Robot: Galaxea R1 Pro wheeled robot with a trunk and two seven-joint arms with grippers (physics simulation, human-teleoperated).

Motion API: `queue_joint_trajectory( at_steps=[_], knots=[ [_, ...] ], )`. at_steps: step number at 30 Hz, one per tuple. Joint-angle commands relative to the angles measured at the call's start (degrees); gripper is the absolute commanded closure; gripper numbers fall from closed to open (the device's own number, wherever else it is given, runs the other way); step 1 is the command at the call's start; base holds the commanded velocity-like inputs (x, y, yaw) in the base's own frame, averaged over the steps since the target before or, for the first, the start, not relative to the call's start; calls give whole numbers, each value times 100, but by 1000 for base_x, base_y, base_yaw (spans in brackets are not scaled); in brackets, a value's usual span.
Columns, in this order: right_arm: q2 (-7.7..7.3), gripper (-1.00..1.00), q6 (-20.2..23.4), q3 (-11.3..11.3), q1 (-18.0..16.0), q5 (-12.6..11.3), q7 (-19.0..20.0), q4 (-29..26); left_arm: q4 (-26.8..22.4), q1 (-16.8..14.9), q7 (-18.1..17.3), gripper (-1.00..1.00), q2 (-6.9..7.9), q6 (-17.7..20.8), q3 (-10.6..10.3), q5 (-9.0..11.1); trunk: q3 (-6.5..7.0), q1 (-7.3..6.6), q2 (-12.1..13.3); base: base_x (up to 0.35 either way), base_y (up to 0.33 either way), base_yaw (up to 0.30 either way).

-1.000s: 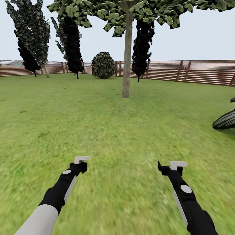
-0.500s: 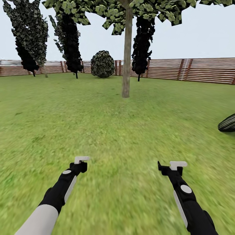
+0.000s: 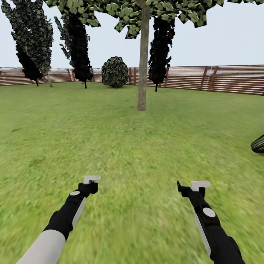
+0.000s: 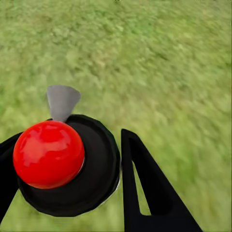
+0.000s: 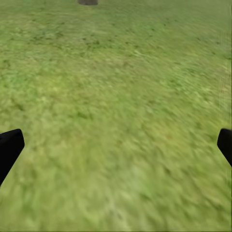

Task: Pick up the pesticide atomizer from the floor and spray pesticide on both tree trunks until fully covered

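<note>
Where the lawn [image 3: 121, 146] spreads ahead of you up to the slatted fence [image 3: 227, 79], one tree [image 3: 142, 58] stands straight in front, its bare grey-brown trunk upright under a blocky green crown. Darker trees [image 3: 79, 47] and a round bush [image 3: 115, 72] sit farther back by the fence, and a dark striped plant [image 3: 258, 144] pokes in at your right. Nothing lies between you and the trunk but grass. Your left gripper [image 4: 104, 164] is clamped on the sprayer [image 4: 67, 166], a black bottle seen end-on with a red cap and a grey nozzle pointing forward. Your right gripper [image 5: 116, 145] is spread wide, empty, over grass.
</note>
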Motion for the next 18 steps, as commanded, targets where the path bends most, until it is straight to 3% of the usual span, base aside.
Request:
queue_joint_trajectory(
  at_steps=[1,18],
  knots=[
    [0,-100,0,0,0,0,0,0,-1,0,1,100,0,1,0,-1,0,0,0,340,0,0],
    [0,-100,0,0,0,0,0,-9,-1,0,1,100,0,0,0,-2,0,0,0,340,0,0]
  ],
)
